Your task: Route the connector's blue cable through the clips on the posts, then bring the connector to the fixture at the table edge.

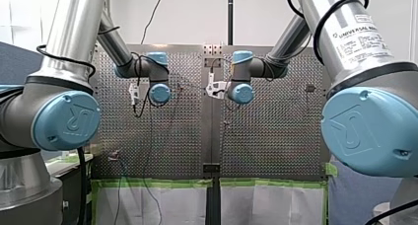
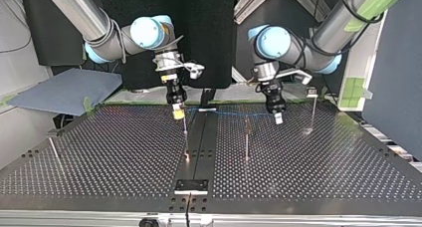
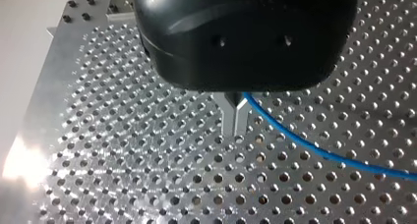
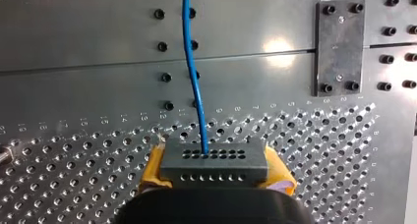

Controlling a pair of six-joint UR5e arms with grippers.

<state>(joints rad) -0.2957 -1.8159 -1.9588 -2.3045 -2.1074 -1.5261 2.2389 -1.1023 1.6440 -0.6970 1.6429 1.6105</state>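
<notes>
Under my left claw's [image 3: 235,131] bare metal fingers [image 3: 228,117], the perforated metal table [image 3: 123,175] gleams glossy. Between my right claw's [image 4: 215,171] matt yellow pads [image 4: 152,166] sits a matt grey plastic connector [image 4: 214,159]; its cable [image 4: 193,71] looks smooth.

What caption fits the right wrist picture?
My right gripper grips the dark connector, its blue cable stretching ahead across the perforated table.

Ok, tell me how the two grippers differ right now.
The right gripper holds the connector; the left gripper holds the cable itself. The right gripper has yellow pads; the left gripper has thin metal fingers. Both are shut, linked by the same cable.
</notes>
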